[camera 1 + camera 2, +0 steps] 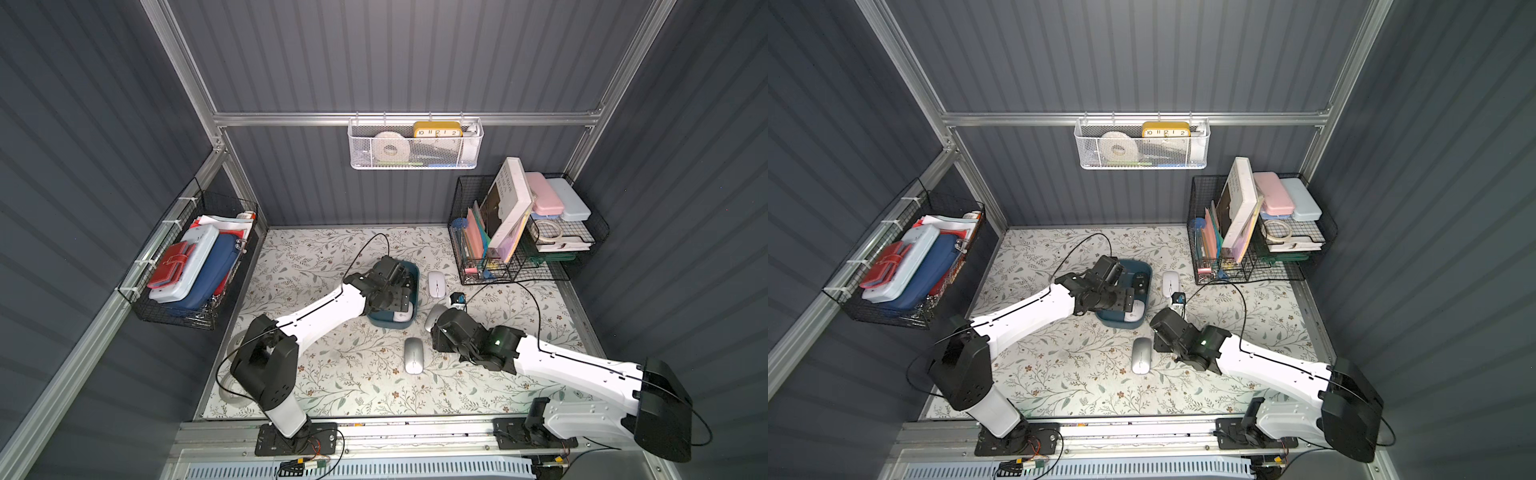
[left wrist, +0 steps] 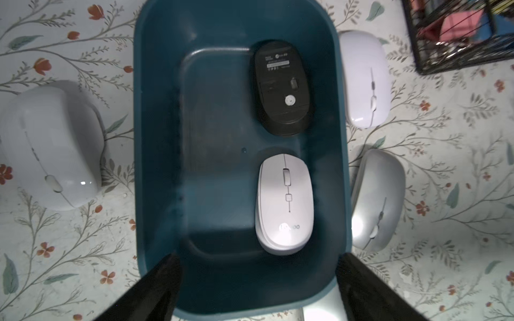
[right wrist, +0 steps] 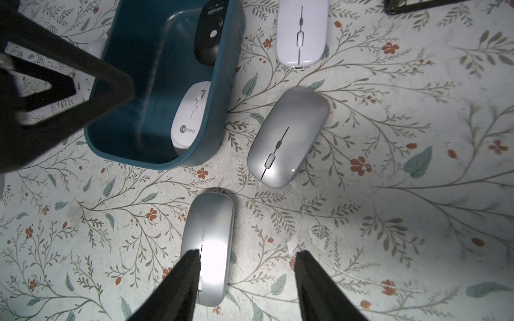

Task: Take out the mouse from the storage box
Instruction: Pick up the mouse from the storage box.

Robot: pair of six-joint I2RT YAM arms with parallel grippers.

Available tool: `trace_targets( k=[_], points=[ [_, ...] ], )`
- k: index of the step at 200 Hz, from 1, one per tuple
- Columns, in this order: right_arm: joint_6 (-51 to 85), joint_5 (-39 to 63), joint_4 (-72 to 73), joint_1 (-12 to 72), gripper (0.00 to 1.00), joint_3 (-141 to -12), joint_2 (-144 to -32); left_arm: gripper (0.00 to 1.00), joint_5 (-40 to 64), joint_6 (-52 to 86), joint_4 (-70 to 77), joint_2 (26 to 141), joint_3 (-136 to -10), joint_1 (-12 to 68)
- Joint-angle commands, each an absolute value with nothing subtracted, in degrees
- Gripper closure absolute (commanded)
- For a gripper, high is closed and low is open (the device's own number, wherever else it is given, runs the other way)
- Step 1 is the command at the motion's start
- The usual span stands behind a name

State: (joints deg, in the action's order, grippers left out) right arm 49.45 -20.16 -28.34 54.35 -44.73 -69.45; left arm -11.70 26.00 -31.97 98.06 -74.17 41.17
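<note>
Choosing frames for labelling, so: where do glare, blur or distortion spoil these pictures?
Right wrist view: glare whitens the silver mouse by the right gripper. Left wrist view: a hotspot washes out the white mouse's logo. Both top views: evenly lit, slightly soft.

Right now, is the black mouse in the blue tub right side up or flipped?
Flipped: the black mouse in the storage box shows its underside label and sensor opening.

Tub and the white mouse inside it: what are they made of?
Tub: looks like moulded plastic, teal, semi-gloss; rounded corners, soft sheen on walls. White mouse: likely matte plastic shell; thin seam lines, printed logo, diffuse glare.
</note>
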Motion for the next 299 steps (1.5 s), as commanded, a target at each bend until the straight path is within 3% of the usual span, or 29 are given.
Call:
trace_targets(
  k=[1,82,176,266,299],
  points=[
    [48.8,-21.9,-28.4,54.4,0.4,-44.3,-67.5,0.09,-10.8,24.5,-35.1,100.7,-77.0,41.3],
    [49.3,-22.1,-28.2,54.4,0.33,-43.4,-66.3,0.19,-10.3,24.5,-34.5,111.1,-82.8,41.3],
    [49.8,-22.0,-27.2,54.4,0.32,-42.8,-67.1,0.16,-9.5,23.8,-34.4,115.5,-83.2,41.3],
    [50.3,-20.8,-26.3,54.5,0.31,-42.4,-68.9,0.33,-15.9,23.7,-35.2,113.3,-82.2,41.2],
    [50.3,-20.5,-26.4,54.5,0.31,-42.3,-69.2,0.34,-16.1,24.1,-34.6,111.7,-81.5,41.2]
  ],
)
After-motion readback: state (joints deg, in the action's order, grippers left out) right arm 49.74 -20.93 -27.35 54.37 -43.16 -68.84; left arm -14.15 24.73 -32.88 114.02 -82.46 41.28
